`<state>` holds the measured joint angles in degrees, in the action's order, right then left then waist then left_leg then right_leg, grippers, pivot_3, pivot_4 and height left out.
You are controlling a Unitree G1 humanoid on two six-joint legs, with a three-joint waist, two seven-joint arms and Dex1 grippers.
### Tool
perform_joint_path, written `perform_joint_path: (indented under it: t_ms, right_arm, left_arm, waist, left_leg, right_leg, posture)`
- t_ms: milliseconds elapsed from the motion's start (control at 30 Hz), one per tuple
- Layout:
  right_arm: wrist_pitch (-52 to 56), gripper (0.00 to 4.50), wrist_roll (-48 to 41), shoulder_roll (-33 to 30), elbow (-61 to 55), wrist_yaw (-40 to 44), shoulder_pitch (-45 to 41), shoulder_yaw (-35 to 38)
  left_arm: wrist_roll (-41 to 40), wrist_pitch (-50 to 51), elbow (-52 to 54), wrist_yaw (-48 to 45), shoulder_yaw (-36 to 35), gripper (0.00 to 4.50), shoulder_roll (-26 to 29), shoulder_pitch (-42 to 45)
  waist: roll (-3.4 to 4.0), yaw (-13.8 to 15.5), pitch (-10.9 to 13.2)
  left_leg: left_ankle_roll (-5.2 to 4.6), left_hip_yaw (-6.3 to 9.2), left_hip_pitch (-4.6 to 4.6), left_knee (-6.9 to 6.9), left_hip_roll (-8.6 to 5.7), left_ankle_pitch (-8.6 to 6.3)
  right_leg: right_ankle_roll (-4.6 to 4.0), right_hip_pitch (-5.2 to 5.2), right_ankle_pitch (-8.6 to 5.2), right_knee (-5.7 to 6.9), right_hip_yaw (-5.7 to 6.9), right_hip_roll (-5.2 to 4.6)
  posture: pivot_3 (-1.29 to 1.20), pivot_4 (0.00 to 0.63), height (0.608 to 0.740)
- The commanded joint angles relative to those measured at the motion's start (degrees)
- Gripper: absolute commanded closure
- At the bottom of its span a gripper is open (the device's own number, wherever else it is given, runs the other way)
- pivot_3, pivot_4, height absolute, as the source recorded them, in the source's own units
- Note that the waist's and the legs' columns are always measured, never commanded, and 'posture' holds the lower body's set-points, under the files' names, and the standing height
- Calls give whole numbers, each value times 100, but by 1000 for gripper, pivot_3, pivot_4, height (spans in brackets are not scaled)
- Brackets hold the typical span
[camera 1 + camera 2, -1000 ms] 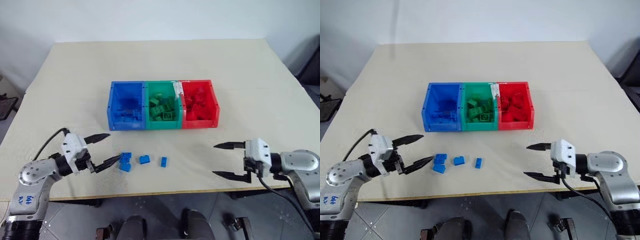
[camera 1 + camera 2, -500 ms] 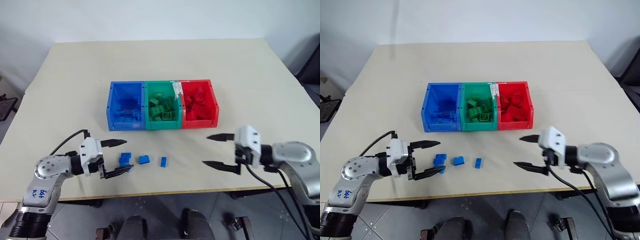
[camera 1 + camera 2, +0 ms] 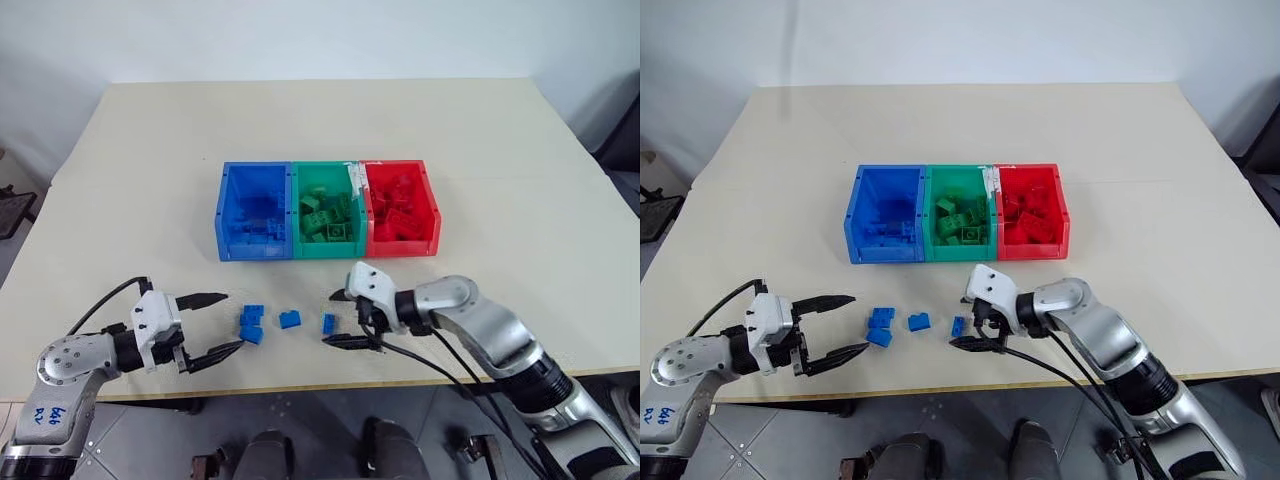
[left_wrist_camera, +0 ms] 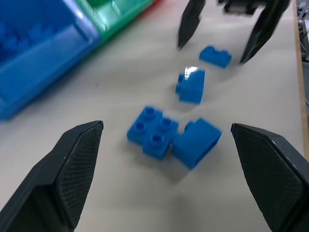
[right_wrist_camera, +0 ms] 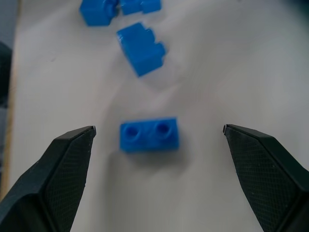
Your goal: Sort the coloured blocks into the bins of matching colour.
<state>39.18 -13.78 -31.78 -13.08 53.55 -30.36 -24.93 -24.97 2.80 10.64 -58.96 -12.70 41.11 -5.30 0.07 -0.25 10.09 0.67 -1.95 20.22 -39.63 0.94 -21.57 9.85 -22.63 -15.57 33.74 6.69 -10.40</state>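
Even, bright, diffuse light falls from above; the counter (image 3: 150, 180) is evenly lit with no glare. Shadows are soft and short, pooled just under the blocks (image 3: 289, 319) and the bins (image 3: 327, 250). Head views are sharp. In the left wrist view the far blocks and bins blur; in the right wrist view the far blocks are soft.

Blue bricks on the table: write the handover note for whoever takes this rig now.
Left hand: open, holding nothing, beside the pair of small blue studded plastic bricks at the left of the loose row.
Right hand: open, fingers either side of the flat two-stud blue brick, not closed on it.
A third blue brick lies between them.
Done: the blue, green and red translucent plastic bins already hold bricks of their own colours.
Left: all the loose blue bricks go into the blue bin.
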Motion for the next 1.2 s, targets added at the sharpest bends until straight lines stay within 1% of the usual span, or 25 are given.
perform_joint_path:
  t_ms: [33, 67, 300, 400, 467, 500, 567, 633, 733, 833, 933, 1000, 1033, 1067, 1100, 1167, 1200]
  right_arm:
    - [-18, 463, 176, 74, -19, -101, 41, -111]
    - [-31, 687, 187, 58, -73, -78, 72, -117]
    - [-208, 3048, 223, -35, -142, 91, 114, 3]
    - [-281, 3059, 57, 211, -20, 100, -123, 202]
    - [-242, 3059, -197, 569, 126, 70, -449, 443]
    - [-220, 3059, -284, 906, 352, -61, -787, 561]
    - [-232, 3059, -328, 1320, 687, -199, -1209, 671]
    - [-450, 3059, -269, 1912, 1340, -429, -1794, 754]
    - [-803, 3059, -77, 2521, 2354, -843, -2485, 928]
    - [-1354, 3059, 207, 2877, 3495, -1148, -3101, 1015]
    - [-1896, 3059, 400, 3095, 4455, -1322, -3576, 1083]
    - [-2144, 2328, 475, 3075, 4656, -1252, -3649, 1120]
    - [-2219, 2113, 487, 3062, 4700, -1214, -3659, 1145]
    - [-2259, 1750, 484, 3005, 4644, -1108, -3624, 1143]
    - [-2314, 1464, 473, 2944, 4562, -1016, -3570, 1155]
    - [-2332, 737, 385, 2769, 4253, -691, -3390, 1148]
    - [-2406, 435, 296, 2639, 3999, -436, -3232, 1156]
  left_arm:
    - [-114, 8, 231, -2, -162, 0, 32, -154]
    - [-116, -1, 223, -12, -185, 0, 40, -177]
    - [-164, 108, 335, 53, -231, 0, 60, -179]
    - [-248, 184, 391, 210, -323, 0, -28, -159]
    - [-354, 290, 435, 396, -452, 0, -104, -154]
    - [-396, 326, 463, 512, -566, 0, -158, -205]
    - [-432, 367, 493, 648, -693, 0, -221, -272]
    - [-416, 377, 574, 786, -808, 0, -301, -420]
    - [-378, 371, 700, 936, -882, 0, -397, -584]
    - [-351, 350, 811, 1047, -932, 0, -490, -731]
    - [-326, 322, 912, 1136, -965, 0, -545, -857]
    - [-314, 307, 976, 1207, -1005, 0, -572, -917]
    - [-315, 305, 998, 1228, -1016, 0, -577, -935]
    - [-319, 311, 1019, 1248, -1021, 0, -582, -951]
    - [-330, 330, 1037, 1264, -1015, 0, -582, -962]
    - [-353, 348, 1044, 1262, -1004, 0, -573, -962]
    - [-368, 363, 1024, 1258, -1005, 0, -556, -926]
  waist:
    - [0, -1, 0]
    - [0, 0, 0]
    - [0, 6, 0]
    - [0, 1, 0]
    - [0, -24, 0]
    - [2, -52, 1]
    - [3, -151, 2]
    - [3, -174, 2]
    - [3, -202, 2]
    - [1, -194, 1]
    - [1, -219, 1]
    - [2, -242, 1]
    - [2, -272, 1]
    - [2, -292, 1]
    - [3, -304, 2]
    - [3, -309, 1]
    - [3, -309, 1]
  left_leg:
    - [0, 0, -2, 0, 0, 0]
    - [0, -1, -2, 0, 0, 0]
    - [1, -1, 0, 1, 0, -2]
    - [1, -1, 0, 2, 0, -2]
    - [1, -1, 0, 1, 0, -2]
    - [1, -2, 0, 1, 1, -1]
    - [3, -3, 0, 2, 4, -1]
    - [5, 1, -2, 7, 6, 0]
    - [10, 0, -7, 20, 6, -3]
    - [11, 4, -5, 29, 5, -3]
    - [11, 2, -2, 29, 5, -3]
    - [14, 3, -4, 33, 6, -2]
    - [14, 3, -4, 34, 6, -2]
    - [14, 3, -4, 36, 6, -2]
    - [14, 3, -4, 36, 6, -2]
    - [14, 3, -4, 38, 6, -2]
    - [14, 3, -5, 39, 7, -2]
  right_leg:
    - [0, 0, 0, 2, 0, 0]
    - [0, 0, 0, 2, 0, 0]
    - [0, -1, 0, 0, 0, 0]
    - [0, -1, 0, 0, 0, 0]
    - [0, -2, 0, 1, 0, 0]
    - [0, -4, 0, 2, -1, 1]
    - [-1, -9, 0, 11, -2, 2]
    - [-1, -14, 0, 18, 1, 3]
    - [-1, -18, 0, 22, 6, 4]
    - [-1, -18, 0, 19, 17, 2]
    - [-1, -18, 0, 12, 21, 2]
    - [-1, -18, 0, 13, 23, 3]
    - [-1, -18, 0, 13, 23, 3]
    - [-1, -18, 0, 12, 23, 3]
    - [-1, -18, 0, 12, 23, 3]
    - [-1, -19, 0, 11, 23, 3]
    - [0, -19, 0, 10, 24, 3]
  posture:
    - [0, 150, 740]
    - [0, 150, 740]
    - [0, 150, 740]
    - [0, 150, 740]
    - [0, 150, 740]
    - [0, 150, 740]
    - [0, 150, 740]
    - [0, 150, 740]
    - [0, 150, 740]
    - [0, 150, 740]
    - [0, 150, 740]
    - [0, 150, 740]
    - [0, 150, 740]
    - [0, 150, 740]
    - [0, 150, 740]
    - [0, 150, 740]
    - [0, 150, 740]
